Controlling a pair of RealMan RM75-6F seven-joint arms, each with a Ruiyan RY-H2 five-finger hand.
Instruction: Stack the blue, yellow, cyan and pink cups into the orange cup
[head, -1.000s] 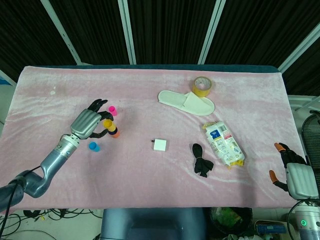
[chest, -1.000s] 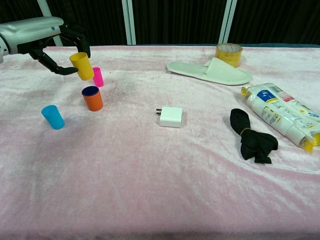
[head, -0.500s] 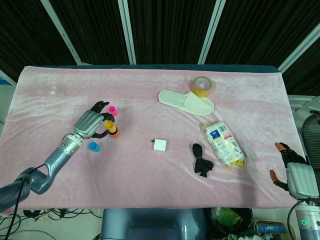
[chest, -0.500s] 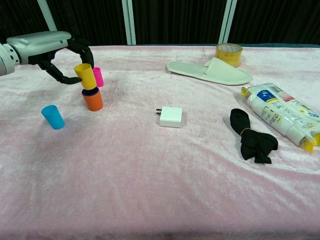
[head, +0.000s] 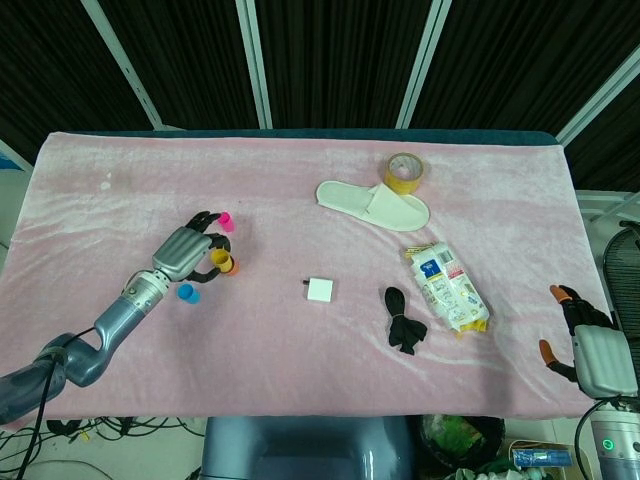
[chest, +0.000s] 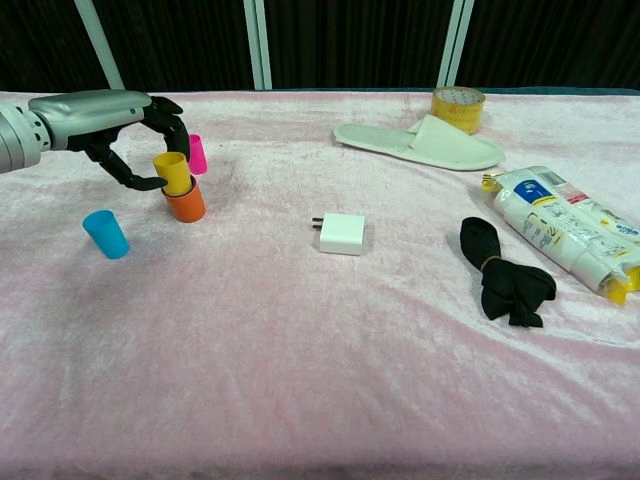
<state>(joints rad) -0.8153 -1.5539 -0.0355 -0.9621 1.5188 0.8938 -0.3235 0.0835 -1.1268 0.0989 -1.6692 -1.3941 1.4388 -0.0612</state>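
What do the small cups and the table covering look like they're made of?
The yellow cup, orange cup, cyan cup and pink cup look like hard plastic: uniform bright colours, thin rims, smooth walls. The table cover looks like pink velvet or plush: soft creases and patchy, brushed-looking sheen.

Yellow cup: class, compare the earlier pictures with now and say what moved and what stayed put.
The left hand has lowered the yellow cup from above the orange cup down into it, still gripping it. The cyan cup, pink cup and right hand stayed where they were.
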